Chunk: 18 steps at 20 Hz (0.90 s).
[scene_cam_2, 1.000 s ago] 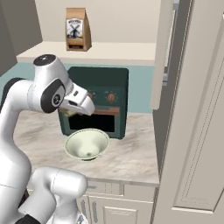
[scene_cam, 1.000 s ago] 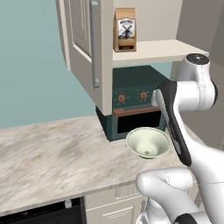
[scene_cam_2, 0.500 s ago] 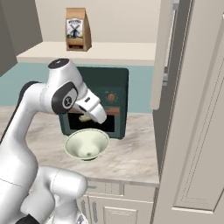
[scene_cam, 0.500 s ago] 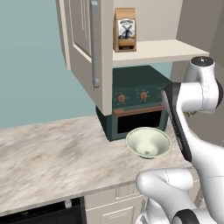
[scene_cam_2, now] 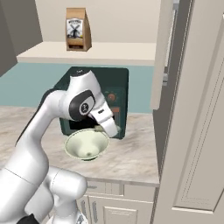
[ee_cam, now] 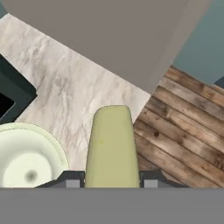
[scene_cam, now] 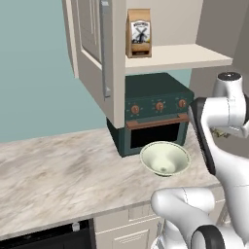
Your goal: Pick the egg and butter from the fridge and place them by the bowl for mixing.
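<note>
A marble counter (scene_cam: pixel 58 170) runs under a teal wall (scene_cam: pixel 34 73), with a dark green toaster oven (scene_cam: pixel 153 114) standing below an open shelf (scene_cam: pixel 175 57) that carries a paper bag (scene_cam: pixel 138 33). The bowl (scene_cam: pixel 165 158) sits on the counter just in front of the oven door.

My gripper (ee_cam: pixel 112 181) is closed narrow on a pale yellow-green stick, the butter (ee_cam: pixel 111 146), which juts out between my fingers (ee_cam: pixel 70 178). I hold it above the counter's right edge, near the bowl (ee_cam: pixel 28 157) and apart from it.

From the right base view, my hand (scene_cam_2: pixel 105 124) hangs just over the bowl's (scene_cam_2: pixel 86 144) far rim, in front of the oven (scene_cam_2: pixel 116 94); a tall cream cupboard door (scene_cam_2: pixel 197 113) fills the right side. The left base view shows an open cabinet door (scene_cam: pixel 95 53) over the counter and my arm (scene_cam: pixel 214 116) at the right. The hand view alone shows plank floor (ee_cam: pixel 183 131) past the counter edge and a grey panel (ee_cam: pixel 113 35) above it.
</note>
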Motion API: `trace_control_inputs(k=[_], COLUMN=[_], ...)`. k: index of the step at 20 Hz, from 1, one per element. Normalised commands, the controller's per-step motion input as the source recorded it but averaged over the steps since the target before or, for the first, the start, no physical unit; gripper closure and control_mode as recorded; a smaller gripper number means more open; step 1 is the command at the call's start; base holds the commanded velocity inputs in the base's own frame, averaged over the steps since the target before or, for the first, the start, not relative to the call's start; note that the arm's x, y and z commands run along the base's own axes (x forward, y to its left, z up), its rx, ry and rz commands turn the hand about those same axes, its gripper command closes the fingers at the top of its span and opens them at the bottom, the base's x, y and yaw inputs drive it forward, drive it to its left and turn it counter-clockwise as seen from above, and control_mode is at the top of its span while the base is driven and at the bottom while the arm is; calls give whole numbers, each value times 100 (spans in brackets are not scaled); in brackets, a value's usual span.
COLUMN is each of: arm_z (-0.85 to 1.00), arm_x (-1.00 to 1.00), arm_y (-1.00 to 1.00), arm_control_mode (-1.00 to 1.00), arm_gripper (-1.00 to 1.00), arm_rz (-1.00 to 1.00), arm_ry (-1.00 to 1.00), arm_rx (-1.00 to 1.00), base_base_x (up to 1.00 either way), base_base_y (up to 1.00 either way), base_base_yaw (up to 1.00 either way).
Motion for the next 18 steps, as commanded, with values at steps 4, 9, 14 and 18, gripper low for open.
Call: trace_control_inputs(k=[4,9,14,18], arm_z=[-49,-45,-36,-27], arm_x=[20,21,23,42], arm_y=[-26,-4,6,9], arm_control_mode=[-100,-100,-100,-100], arm_gripper=[100,100,100,100], arm_rz=[0,3,1,-5], arm_ry=[1,-14,-14,0], arm_rx=[13,18,4,0], base_base_x=[0,0,0,0], base_base_y=[0,0,0,0], base_base_yaw=[0,0,0,0])
